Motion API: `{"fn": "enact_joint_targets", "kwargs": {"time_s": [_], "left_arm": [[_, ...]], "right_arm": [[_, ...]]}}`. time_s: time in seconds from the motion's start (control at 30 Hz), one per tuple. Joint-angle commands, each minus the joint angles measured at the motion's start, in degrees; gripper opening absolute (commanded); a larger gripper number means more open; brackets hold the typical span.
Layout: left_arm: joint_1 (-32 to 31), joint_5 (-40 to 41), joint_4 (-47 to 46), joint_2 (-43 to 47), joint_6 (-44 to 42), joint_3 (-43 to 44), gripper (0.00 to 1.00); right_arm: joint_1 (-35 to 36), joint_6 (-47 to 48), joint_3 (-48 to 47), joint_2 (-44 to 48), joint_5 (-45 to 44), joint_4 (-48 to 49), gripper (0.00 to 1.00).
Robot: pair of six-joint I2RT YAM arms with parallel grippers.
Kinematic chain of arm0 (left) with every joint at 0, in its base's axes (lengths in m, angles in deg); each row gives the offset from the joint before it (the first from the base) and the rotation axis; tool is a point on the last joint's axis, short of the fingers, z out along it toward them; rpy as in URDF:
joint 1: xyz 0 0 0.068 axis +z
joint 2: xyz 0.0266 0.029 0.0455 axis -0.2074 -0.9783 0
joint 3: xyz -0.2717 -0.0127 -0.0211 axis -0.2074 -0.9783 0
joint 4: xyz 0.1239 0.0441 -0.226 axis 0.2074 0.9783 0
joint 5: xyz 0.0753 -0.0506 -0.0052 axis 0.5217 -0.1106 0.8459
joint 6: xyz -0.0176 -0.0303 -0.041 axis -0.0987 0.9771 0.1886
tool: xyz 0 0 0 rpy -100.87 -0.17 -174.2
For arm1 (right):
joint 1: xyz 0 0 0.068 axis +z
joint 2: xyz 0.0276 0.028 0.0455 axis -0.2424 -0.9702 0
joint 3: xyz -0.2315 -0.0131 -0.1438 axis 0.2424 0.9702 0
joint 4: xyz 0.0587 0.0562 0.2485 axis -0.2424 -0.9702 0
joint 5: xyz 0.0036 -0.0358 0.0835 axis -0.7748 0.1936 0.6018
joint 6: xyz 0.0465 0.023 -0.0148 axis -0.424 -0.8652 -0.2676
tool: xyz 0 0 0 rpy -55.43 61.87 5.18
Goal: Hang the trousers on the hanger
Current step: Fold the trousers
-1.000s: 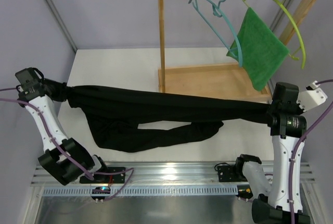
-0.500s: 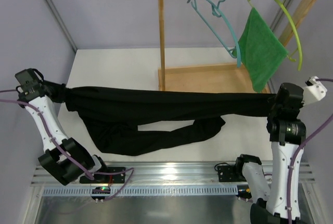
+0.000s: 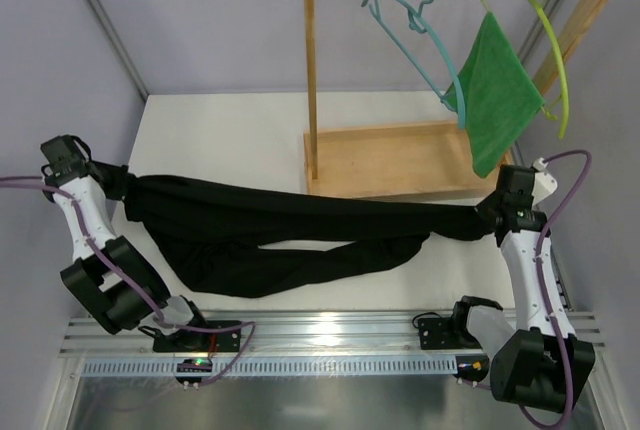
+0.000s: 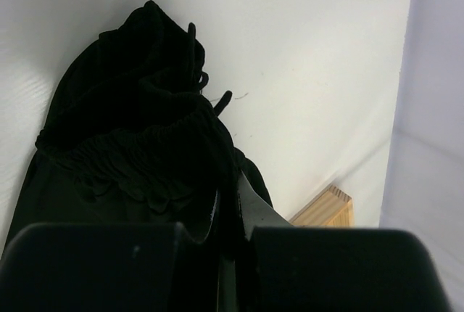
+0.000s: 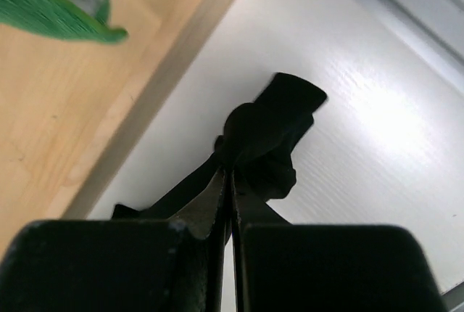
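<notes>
Across the middle of the frame I hold the trousers (image 3: pixel 300 218) stretched over the surface (image 3: pixel 230 130), left gripper (image 3: pixel 122 184) clamped on the waistband, right gripper (image 3: pixel 489 213) likewise on a leg end, holds I judge right for such limp, sagging cloth; the hanger (image 3: pixel 421 42) waits upper right.

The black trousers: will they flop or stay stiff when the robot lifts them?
Probably floppy: the trousers droop between the left hand and right hand, and one leg lies crumpled on the table. Likely light too, since thin pinches hold them.
</notes>
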Motion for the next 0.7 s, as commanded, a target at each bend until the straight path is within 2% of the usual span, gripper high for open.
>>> {"fn": "enact_joint_targets", "kwargs": {"time_s": [0.0,0.13,0.23,0.27,0.37,0.47,0.53,0.67], "left_arm": [[0.62,3.47,-4.41,-2.06,-1.62,3.21,0.0],[0.62,3.03,-3.79,-2.68,-2.33,4.8,0.0],[0.62,2.42,-4.14,-2.16,-2.24,4.36,0.0],[0.62,2.42,-4.14,-2.07,-2.24,4.27,0.0],[0.54,2.15,-4.49,-1.89,-2.5,3.66,0.0],[0.62,1.89,-3.97,-1.89,-2.68,3.92,0.0],[0.62,1.36,-3.96,-1.54,-2.59,4.01,0.01],[0.54,1.1,-4.14,-0.05,-2.24,3.48,0.0]], "right_arm": [[-0.47,-3.02,4.52,-1.7,4.7,5.21,0.04],[-0.56,-3.64,7.24,-4.86,6.18,5.47,0.07],[-0.47,-4.43,8.74,-5.31,8.38,6.53,0.24],[-0.56,-4.78,8.92,-5.31,9.0,6.88,0.33],[-0.82,-4.7,8.57,-4.52,8.57,6.01,0.41],[-5.11,-3.29,8.65,-2.94,12.15,7.23,0.43],[-8.71,-1.45,8.92,-3.11,19.32,9.77,0.43],[-9.7,-0.56,7.08,-6.53,24.99,11.98,0.43]]}}
